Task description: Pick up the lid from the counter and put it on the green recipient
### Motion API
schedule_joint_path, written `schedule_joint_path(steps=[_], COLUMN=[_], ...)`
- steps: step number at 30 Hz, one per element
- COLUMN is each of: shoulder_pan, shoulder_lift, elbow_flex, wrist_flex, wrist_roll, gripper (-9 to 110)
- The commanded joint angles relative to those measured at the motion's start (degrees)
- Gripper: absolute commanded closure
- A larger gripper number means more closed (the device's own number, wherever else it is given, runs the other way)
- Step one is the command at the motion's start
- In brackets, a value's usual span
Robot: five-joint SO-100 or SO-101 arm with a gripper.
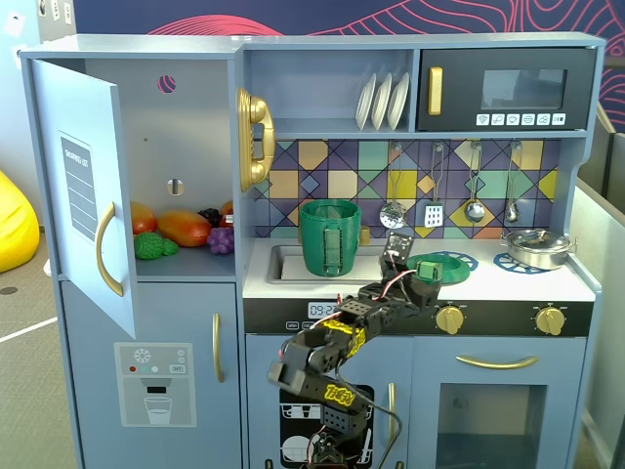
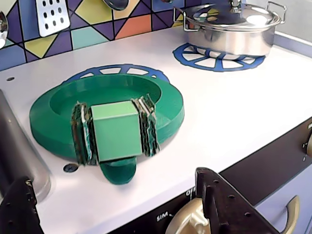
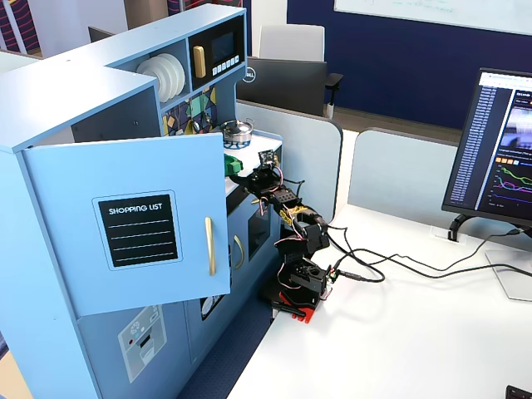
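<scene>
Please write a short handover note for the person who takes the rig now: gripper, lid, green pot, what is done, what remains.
Gripper: open, short of the lid's square knob, as the wrist view shows.
Lid: on the white counter, over a blue burner ring.
Green pot: upright in the sink, uncovered.
Done: gripper brought near the knob.
Left: grasp the knob, lift, carry to the pot, set it on the rim, release.

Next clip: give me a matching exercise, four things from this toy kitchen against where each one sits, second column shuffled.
Things
1. flat green plastic lid
2. tall dark-green plastic pot
3. shallow silver metal pot
4. white plates

Places
A. upper shelf beside the microwave
B. in the sink
C. right-hand blue burner ring
D. left-hand blue burner ring, knob in front of the open gripper fingers

Pairs: 1-D, 2-B, 3-C, 4-A
</scene>
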State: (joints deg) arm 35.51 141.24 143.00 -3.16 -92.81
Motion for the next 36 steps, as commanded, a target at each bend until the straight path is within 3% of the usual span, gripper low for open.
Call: schedule_joint_path(steps=[1, 15, 28, 32, 34, 36], shoulder_pan=[0.1, -0.7, -2.5, -3.1, -3.6, -3.6], shoulder_lift=[-4.0, -19.9, -25.4, -26.0, -26.2, -26.2], elbow_flex=[-7.2, -22.1, -24.4, -24.6, -24.4, -24.3], wrist_flex=[-2.9, -3.9, -3.9, -4.0, -3.9, -4.0], wrist_roll=[0.3, 0.4, 0.0, -1.2, -2.4, -2.2], gripper=[65, 68, 71, 82, 100, 102])
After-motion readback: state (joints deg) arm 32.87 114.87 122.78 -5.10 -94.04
